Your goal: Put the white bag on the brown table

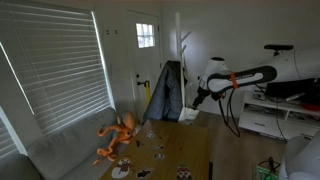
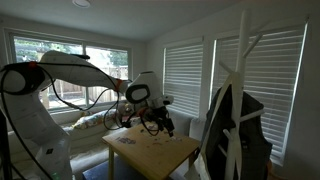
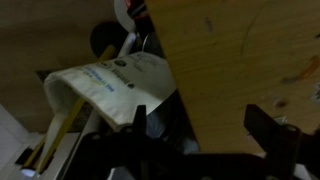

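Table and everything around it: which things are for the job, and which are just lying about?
For the job: bag, table, gripper.
Just lying about: octopus, jacket, sofa.

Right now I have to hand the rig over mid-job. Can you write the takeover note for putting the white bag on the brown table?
Gripper: open and empty, hanging near one end of the brown table.
White bag: seen in the wrist view and one outside view. It lies off the table top, just past its edge. What it rests on I cannot tell.
Done: nothing yet. The bag is neither gripped nor on the table.
Left: come down on the bag, close on it, lift it, carry it over the bare wooden top, set it down and release.
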You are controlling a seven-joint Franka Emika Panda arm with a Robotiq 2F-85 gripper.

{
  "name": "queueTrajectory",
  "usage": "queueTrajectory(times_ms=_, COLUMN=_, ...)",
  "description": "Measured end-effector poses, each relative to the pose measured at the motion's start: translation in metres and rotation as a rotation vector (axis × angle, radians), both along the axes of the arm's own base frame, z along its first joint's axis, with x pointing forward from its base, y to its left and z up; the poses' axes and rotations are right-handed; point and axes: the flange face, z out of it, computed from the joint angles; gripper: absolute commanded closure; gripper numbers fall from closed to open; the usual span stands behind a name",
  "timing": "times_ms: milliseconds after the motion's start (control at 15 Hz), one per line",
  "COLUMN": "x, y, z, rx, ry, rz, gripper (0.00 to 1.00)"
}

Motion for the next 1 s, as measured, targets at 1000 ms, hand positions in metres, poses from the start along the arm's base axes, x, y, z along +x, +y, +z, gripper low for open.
queueTrajectory(times_ms=1000, x=0.050, y=-0.074, z=0.024, rx=-0.105, ry=-0.178, rz=-0.115, gripper=0.00)
